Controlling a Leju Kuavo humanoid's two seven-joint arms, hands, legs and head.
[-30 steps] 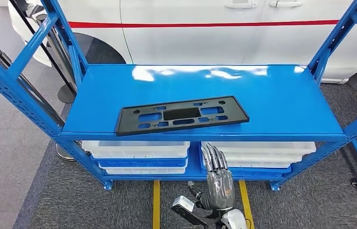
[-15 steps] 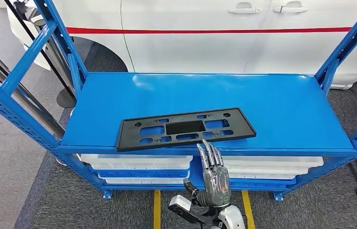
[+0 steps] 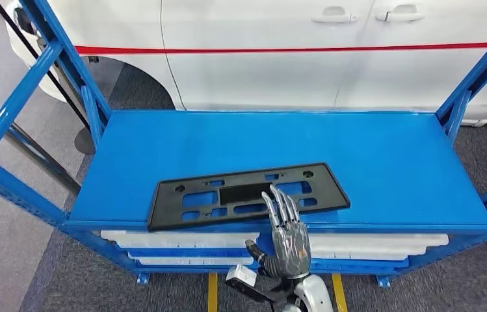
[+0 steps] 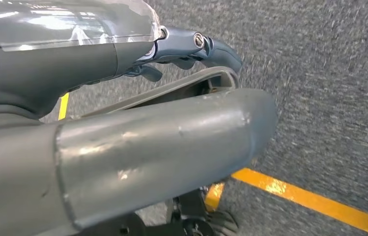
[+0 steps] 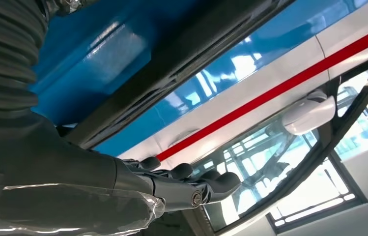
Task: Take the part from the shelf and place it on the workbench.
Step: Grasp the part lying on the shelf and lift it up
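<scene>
The part, a flat black plate (image 3: pixel 244 193) with several cut-outs, lies near the front edge of the blue shelf top (image 3: pixel 370 153). My right hand (image 3: pixel 287 233) is raised in front of the shelf with its fingers stretched out and apart; their tips overlap the plate's front edge, and I cannot tell if they touch it. In the right wrist view the fingers (image 5: pixel 186 183) reach out empty beside the plate's dark edge (image 5: pixel 182 54). My left hand (image 4: pixel 191 46) hangs low over grey carpet, with nothing in it.
White bins (image 3: pixel 182 239) sit on the lower shelf. Blue frame uprights (image 3: pixel 481 65) flank the shelf, and a metal post (image 3: pixel 6 127) leans at the left. A white car with a red stripe (image 3: pixel 260 49) stands right behind. Yellow floor lines (image 3: pixel 212 292) run underneath.
The camera has shifted, so the shelf sits lower and nearer in view. My right hand has risen from below the shelf's front edge up to the plate's front edge.
</scene>
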